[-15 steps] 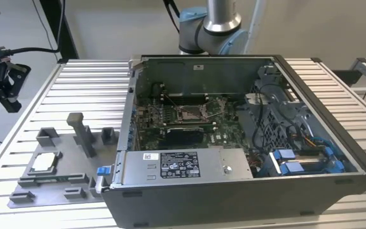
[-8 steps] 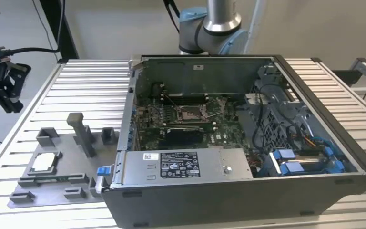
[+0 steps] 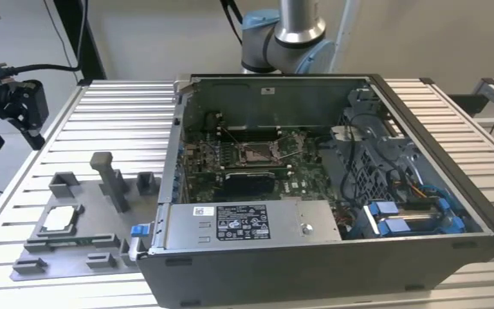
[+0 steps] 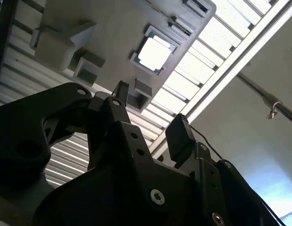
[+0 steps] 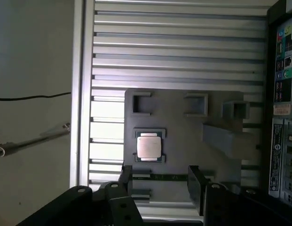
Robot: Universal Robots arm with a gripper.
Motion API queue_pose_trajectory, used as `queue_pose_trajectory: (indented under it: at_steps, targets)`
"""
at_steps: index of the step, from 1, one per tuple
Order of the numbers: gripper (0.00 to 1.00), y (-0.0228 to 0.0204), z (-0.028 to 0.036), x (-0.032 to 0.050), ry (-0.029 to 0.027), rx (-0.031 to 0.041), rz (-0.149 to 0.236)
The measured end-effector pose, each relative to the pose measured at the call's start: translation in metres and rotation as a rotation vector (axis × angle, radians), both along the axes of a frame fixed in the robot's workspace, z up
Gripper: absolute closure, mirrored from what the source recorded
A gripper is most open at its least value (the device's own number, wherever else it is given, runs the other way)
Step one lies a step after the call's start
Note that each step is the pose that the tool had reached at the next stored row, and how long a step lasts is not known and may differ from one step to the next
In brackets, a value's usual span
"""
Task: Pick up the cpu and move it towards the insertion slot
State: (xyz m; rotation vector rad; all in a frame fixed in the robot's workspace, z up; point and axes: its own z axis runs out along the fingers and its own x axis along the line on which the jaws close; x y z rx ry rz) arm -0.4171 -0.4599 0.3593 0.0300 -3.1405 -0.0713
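Note:
The cpu point(image 3: 61, 219) lies flat in a grey holder on the fixture plate point(image 3: 75, 248), at the exterior view's left, silvery top up. Both wrist views show the cpu point(image 4: 154, 52) point(image 5: 148, 146) some way off from the fingertips. My gripper point(image 3: 11, 132) hangs in the air over the table's left edge, apart from the cpu. It is open, with nothing between the black fingers point(image 5: 195, 186), and the gripper point(image 5: 160, 183) point(image 4: 149, 113) points toward the plate. The insertion slot point(image 3: 260, 152) sits on the green board inside the open computer case point(image 3: 453, 193).
Grey fixture blocks and a tall post point(image 3: 110, 180) stand on the plate near the cpu. The case wall point(image 3: 174, 154) rises just right of the plate. The ribbed aluminium table point(image 3: 118, 116) stretches behind. The arm's base point(image 3: 282, 38) stands behind the case.

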Motion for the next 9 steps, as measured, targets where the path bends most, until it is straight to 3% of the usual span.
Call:
queue_pose_trajectory:
  at_steps: [9]
  targets:
    - [0.00,-0.0002,0.0000,0.0000,0.0001,-0.0001,0.000]
